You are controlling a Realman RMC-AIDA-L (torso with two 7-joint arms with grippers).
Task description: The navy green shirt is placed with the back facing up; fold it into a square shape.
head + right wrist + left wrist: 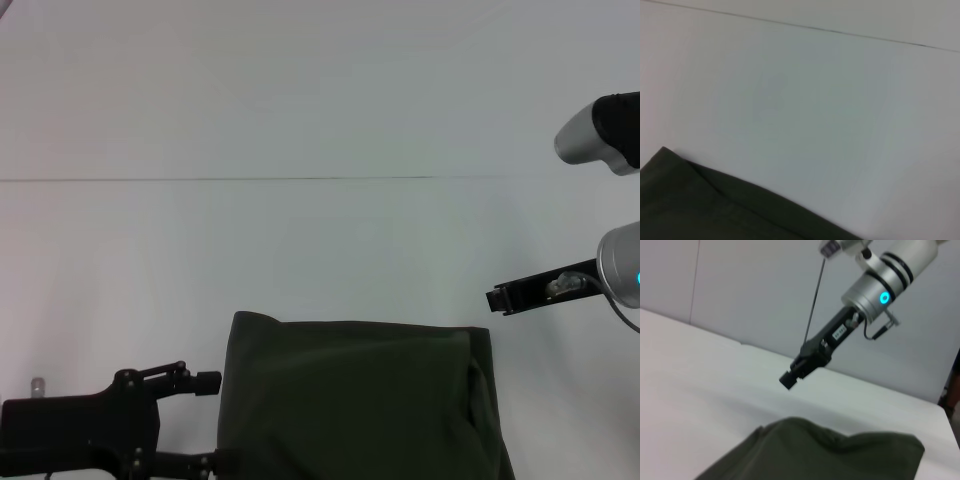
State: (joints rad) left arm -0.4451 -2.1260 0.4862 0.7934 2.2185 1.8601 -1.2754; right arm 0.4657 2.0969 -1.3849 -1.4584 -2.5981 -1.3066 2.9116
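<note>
Two arms flank the navy green shirt, which lies at six o'clock on the white table, already folded into a compact block, probably a late stage. Left gripper sits at eight o'clock against the shirt's left edge, likely to pinch that side; it is open, with no hold of cloth. Right gripper hangs at three o'clock, above the table and clear of the fabric, carrying nothing; its fingers are nearly shut. Shirt's near edge is cut off.

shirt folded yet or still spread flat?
Folded. The shirt is a compact rectangle with doubled layers along its right edge and no sleeves spread out. Its near end is out of view.
</note>
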